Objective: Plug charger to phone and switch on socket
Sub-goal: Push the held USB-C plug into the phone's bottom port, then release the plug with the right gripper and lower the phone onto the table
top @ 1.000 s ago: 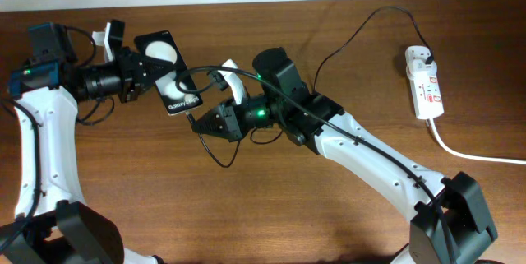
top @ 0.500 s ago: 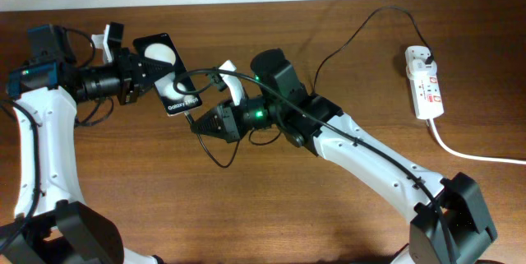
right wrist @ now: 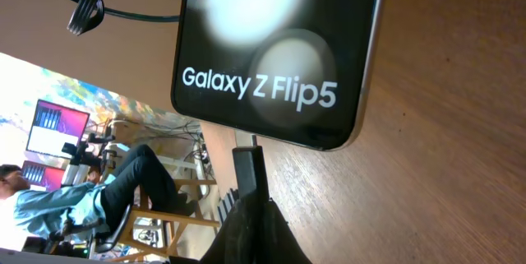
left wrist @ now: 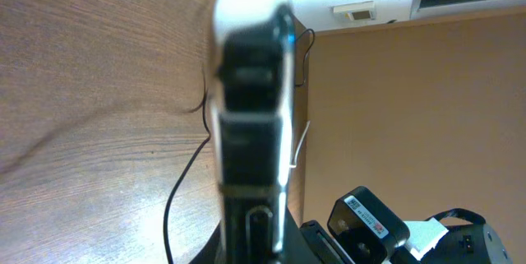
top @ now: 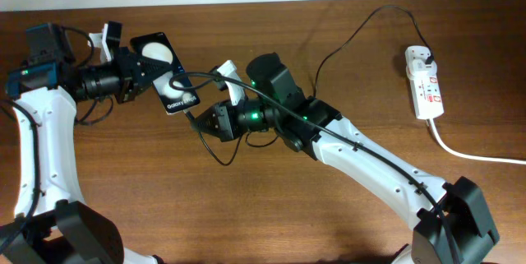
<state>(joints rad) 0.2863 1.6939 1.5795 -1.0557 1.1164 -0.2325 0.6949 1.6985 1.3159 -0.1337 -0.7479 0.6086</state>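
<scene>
Phone sits in left tool, clenched at its middle. Right tool is just near-right of it, pinching charger tip, which sits right at phone's btm edge; seated or not, can't tell. Phone's long axis runs far-left to near-right, btm end toward right tool. Glossy black slab w/ rounded corners. Counter is wood-grain. Socket is white, far right, well apart.

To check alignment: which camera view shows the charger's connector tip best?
The right wrist view: the connector tip stands large in the middle, just under the lower edge of the phone. Overhead it is a tiny dark speck beside the phone. The left wrist view shows the blurred phone edge-on, not the tip.
</scene>
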